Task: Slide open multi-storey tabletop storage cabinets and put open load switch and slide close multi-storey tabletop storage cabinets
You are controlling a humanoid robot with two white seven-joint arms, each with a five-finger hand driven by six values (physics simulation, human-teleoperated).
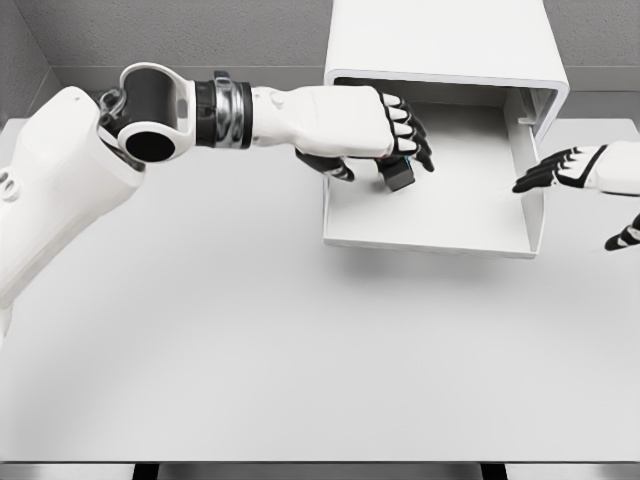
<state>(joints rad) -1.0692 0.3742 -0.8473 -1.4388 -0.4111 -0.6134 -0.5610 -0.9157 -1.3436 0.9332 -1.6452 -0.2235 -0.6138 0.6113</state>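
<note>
Left hand (385,125) fingers (415,135) around load switch (398,173), above open drawer (440,225)

I see my left arm (70,170) enter from the lower left, bend at the elbow and run level to the right, wrist straight. The left hand (375,130) is palm down, its dark fingers (415,135) curled over a small black item. My right hand (575,170) shows at the right edge, fingers spread, pointing left, holding nothing.
</note>
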